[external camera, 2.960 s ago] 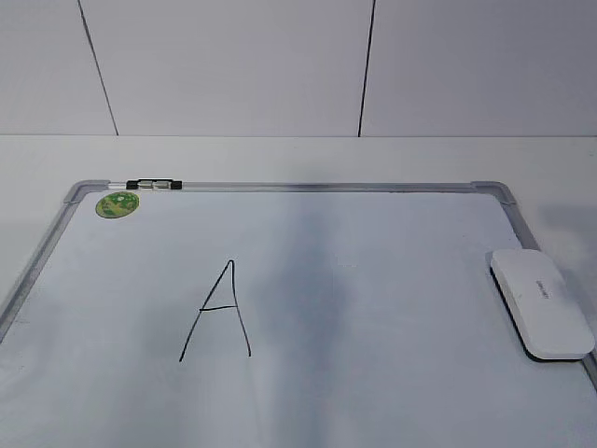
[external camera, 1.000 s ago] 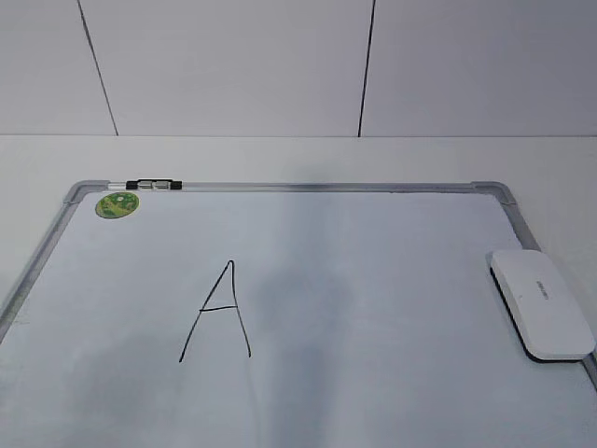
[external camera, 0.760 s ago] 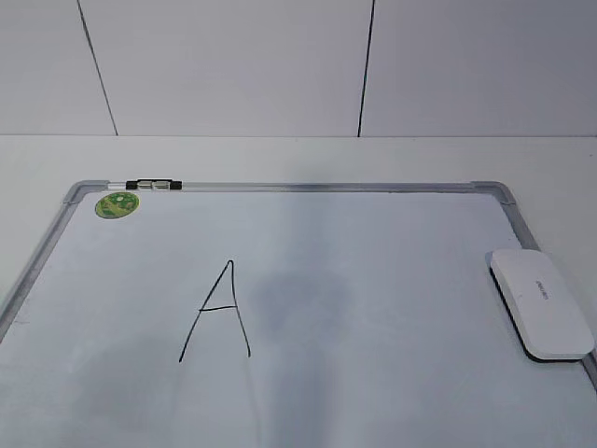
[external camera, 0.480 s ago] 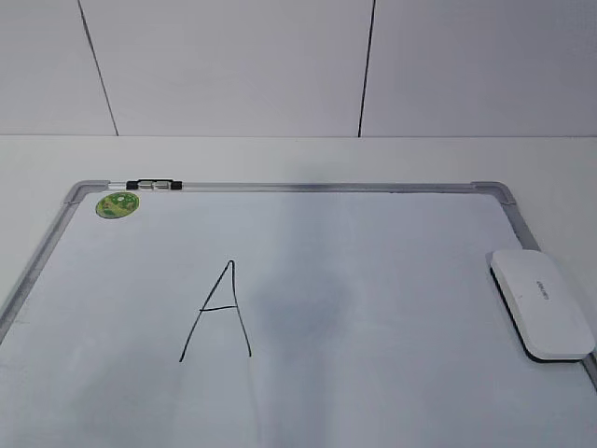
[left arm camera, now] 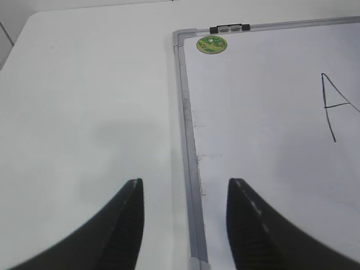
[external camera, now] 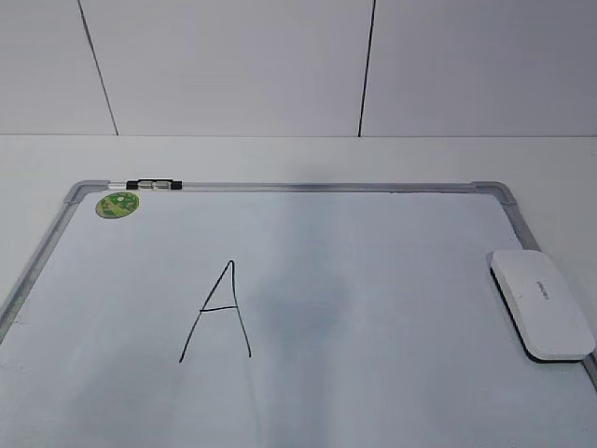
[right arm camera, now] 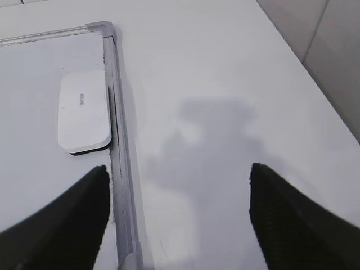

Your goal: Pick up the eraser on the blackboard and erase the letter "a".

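Note:
The white oblong eraser lies flat at the right edge of the blackboard, which is a white board with a grey frame. It also shows in the right wrist view, ahead and left of my right gripper. That gripper is open wide and empty, above the board's right frame and the table. My left gripper is open and empty above the board's left frame. A tall angular capital "A" is drawn left of centre. No small lowercase "a" shows. Neither gripper is in the exterior view.
A round green sticker sits at the board's far left corner, with a small black-and-white marker on the top frame. White table lies on both sides of the board. A tiled wall stands behind.
Only the faint shadow on the middle of the board has shifted and shrunk. The eraser, marker and board have not moved.

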You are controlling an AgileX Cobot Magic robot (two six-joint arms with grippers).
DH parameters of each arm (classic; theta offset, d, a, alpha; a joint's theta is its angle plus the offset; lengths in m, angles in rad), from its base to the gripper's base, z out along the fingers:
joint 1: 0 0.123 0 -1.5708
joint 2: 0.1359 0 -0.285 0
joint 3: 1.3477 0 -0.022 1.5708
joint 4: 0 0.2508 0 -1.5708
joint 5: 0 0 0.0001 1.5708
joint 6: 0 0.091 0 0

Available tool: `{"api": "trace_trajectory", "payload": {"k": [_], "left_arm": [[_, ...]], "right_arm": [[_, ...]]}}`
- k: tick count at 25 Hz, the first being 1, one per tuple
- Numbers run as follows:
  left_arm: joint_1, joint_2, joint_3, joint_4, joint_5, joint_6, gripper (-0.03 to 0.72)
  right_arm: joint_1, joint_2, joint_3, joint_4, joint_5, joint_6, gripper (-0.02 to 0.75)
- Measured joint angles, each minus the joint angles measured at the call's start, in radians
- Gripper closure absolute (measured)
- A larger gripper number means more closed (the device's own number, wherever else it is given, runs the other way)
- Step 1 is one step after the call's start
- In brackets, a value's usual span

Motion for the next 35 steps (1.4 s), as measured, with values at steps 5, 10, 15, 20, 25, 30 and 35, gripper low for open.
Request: {"api": "trace_trajectory", "payload": {"k": [5, 10, 15, 20, 25, 30, 35], "left_arm": [[0.001, 0.0, 0.0, 0.0, 0.0, 0.0, 0.351], [0.001, 0.0, 0.0, 0.0, 0.0, 0.0, 0.366], [0.001, 0.0, 0.0, 0.0, 0.0, 0.0, 0.369], [0.001, 0.0, 0.0, 0.0, 0.0, 0.0, 0.37], [0.001, 0.0, 0.0, 0.0, 0.0, 0.0, 0.387], [0.001, 0.0, 0.0, 0.0, 0.0, 0.0, 0.393], [0.001, 0.0, 0.0, 0.0, 0.0, 0.0, 0.416]], "right_arm": [[0.0, 0.0, 0.0, 0.0, 0.0, 0.0, 0.146], [0.0, 0.0, 0.0, 0.0, 0.0, 0.0, 0.146], [0.0, 0.0, 0.0, 0.0, 0.0, 0.0, 0.146], [0.0, 0.0, 0.0, -0.002, 0.0, -0.006, 0.146], [0.0, 0.0, 0.0, 0.034, 0.0, -0.064, 0.146], [0.0, 0.0, 0.0, 0.04, 0.0, -0.075, 0.146], [0.0, 0.0, 0.0, 0.04, 0.0, -0.077, 0.146]]}}
